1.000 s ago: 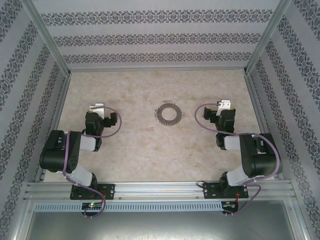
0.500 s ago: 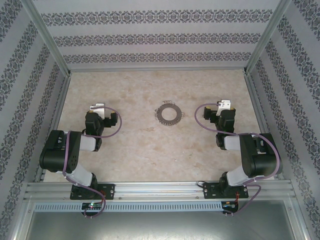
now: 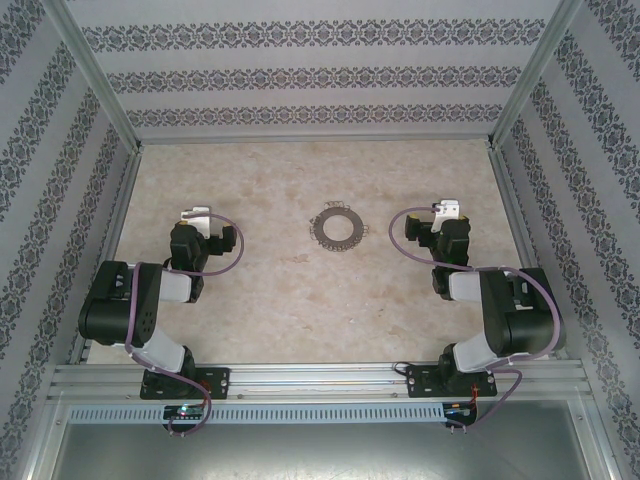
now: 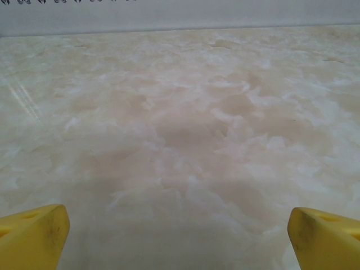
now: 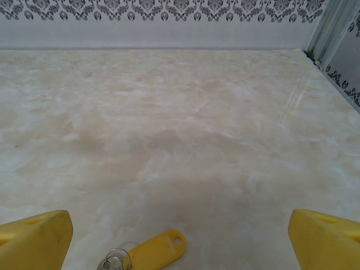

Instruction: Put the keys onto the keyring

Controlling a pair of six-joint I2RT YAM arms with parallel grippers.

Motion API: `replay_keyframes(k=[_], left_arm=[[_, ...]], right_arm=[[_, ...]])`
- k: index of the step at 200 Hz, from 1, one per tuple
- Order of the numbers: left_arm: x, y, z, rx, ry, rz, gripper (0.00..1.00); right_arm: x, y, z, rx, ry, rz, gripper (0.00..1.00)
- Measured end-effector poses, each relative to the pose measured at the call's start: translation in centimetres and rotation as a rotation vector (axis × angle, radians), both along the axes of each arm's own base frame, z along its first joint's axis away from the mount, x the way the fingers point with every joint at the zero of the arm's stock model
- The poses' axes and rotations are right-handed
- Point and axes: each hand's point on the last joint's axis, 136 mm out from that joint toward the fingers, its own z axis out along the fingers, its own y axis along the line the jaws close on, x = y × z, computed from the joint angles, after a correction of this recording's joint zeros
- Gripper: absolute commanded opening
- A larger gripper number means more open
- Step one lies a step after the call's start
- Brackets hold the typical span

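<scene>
Left gripper: jaws wide apart, empty, over bare table
Right gripper: jaws wide apart, empty
Yellow key tag: flat on table, just before right gripper
Keyring: mid-table between the grippers, apart from both

Beige marbled tabletop runs to a white far wall. The left gripper stands wide apart, its yellow plastic fingertips at the near left and right corners.
</scene>
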Motion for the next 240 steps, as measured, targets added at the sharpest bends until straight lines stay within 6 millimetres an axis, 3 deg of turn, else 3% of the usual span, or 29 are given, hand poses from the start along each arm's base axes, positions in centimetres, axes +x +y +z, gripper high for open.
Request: replay_keyframes(k=[19, 71, 91, 125, 148, 182, 207, 240], left_arm=[[-0.4, 0.1, 1.2, 0.0, -0.002, 0.004, 1.0], [0.0, -0.1, 7.5, -0.053, -0.019, 0.052, 1.0], [0.0, -2.3, 9.1, -0.088, 0.012, 0.01, 1.0], [-0.3, -9.8, 10.9, -0.213, 0.126, -0.19, 1.0], [-1.2, -15.4, 10.2, -0.286, 0.226, -0.359, 1.0], [-3.3, -22.4, 6.4, -0.29, 0.41, -0.542, 1.0], [-2.6, -24.7, 4.3, -0.276, 0.49, -0.578, 0.95], [-1.9, -27.5, 2.8, -0.213, 0.547, -0.62, 0.84]], right_arm=[[-0.3, 0.0, 1.4, -0.002, -0.026, 0.003, 0.98], [-1.9, 2.3, 5.5, -0.005, 0.014, 0.036, 0.98], [-2.5, 3.0, 7.1, 0.04, 0.047, 0.043, 0.98], [-4.2, 4.9, 6.5, 0.113, 0.171, 0.114, 0.98], [-5.4, 7.0, 4.5, 0.142, 0.298, 0.197, 0.98], [-6.5, 10.4, 2.8, 0.171, 0.438, 0.324, 0.98], [-7.6, 12.1, 1.9, 0.178, 0.492, 0.386, 0.97], [-8.3, 12.2, 0.8, 0.185, 0.548, 0.393, 0.94]])
